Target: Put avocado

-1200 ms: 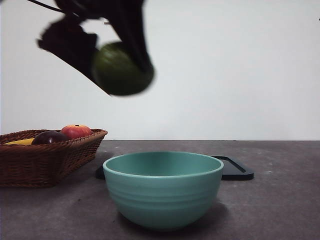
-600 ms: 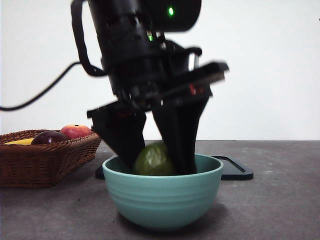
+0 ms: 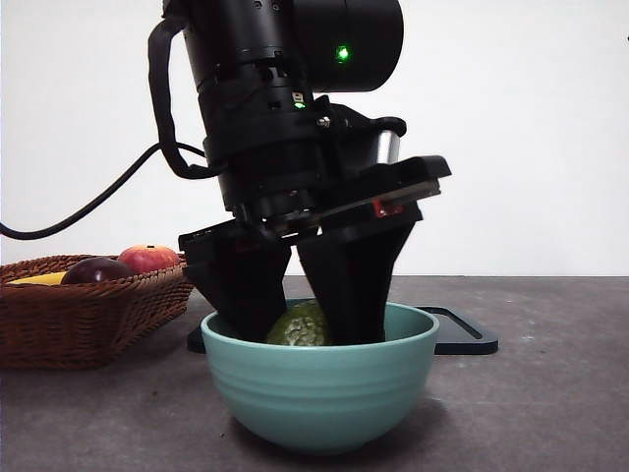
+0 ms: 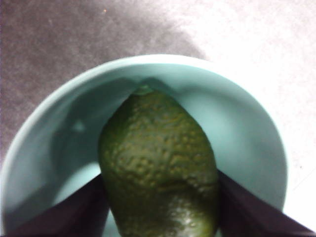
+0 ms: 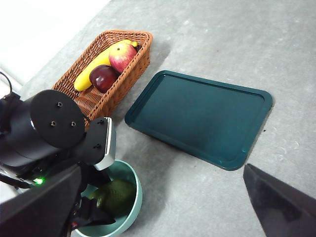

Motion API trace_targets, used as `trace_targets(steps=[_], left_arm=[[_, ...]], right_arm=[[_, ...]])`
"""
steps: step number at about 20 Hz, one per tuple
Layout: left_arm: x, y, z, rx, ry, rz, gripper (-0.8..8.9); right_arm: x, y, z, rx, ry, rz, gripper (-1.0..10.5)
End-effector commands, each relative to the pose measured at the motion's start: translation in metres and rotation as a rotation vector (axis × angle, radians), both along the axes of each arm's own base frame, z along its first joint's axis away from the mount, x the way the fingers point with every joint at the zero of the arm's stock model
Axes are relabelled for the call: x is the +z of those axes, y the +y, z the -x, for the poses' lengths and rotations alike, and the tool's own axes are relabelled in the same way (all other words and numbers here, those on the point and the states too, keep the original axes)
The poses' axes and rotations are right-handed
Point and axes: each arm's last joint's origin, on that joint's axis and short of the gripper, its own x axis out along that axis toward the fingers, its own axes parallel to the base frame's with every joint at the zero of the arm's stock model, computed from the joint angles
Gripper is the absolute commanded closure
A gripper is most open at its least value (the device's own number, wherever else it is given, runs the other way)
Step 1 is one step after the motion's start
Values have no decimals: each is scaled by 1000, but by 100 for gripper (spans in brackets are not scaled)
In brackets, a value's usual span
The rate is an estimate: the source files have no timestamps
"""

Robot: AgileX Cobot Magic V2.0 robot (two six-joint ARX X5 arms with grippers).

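- Wicker basket [image 3: 88, 310] at the left edge of the front view holds a dark purple fruit [image 3: 96, 269], a red apple [image 3: 149, 258] and a banana [image 5: 96, 65]
- Left gripper [image 3: 307, 329] reaches down at frame centre into the teal bowl [image 3: 319, 393], jaws clamped on either side of the avocado [image 3: 301, 325], which sits low inside the bowl
- Dark tray [image 3: 462, 334] lies behind the bowl, right of centre
- Right gripper [image 5: 163, 207] hangs high over the table, jaws spread wide and empty

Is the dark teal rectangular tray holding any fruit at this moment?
No, the dark teal rectangular tray lies bare, while the olive-green avocado sits in the light teal bowl.
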Motion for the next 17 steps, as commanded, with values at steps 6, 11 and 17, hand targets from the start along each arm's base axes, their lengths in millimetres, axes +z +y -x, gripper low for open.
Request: trace_targets(steps=[6, 11, 17], left_arm=[[5, -4, 2, -33, 11, -20, 340], [56, 0, 5, -25, -91, 125, 346], [137, 44, 36, -19, -233, 327, 346]], right_arm=[[4, 0, -1, -3, -7, -8, 392], [4, 0, -1, -2, -9, -7, 392], [4, 0, -1, -2, -7, -7, 392]])
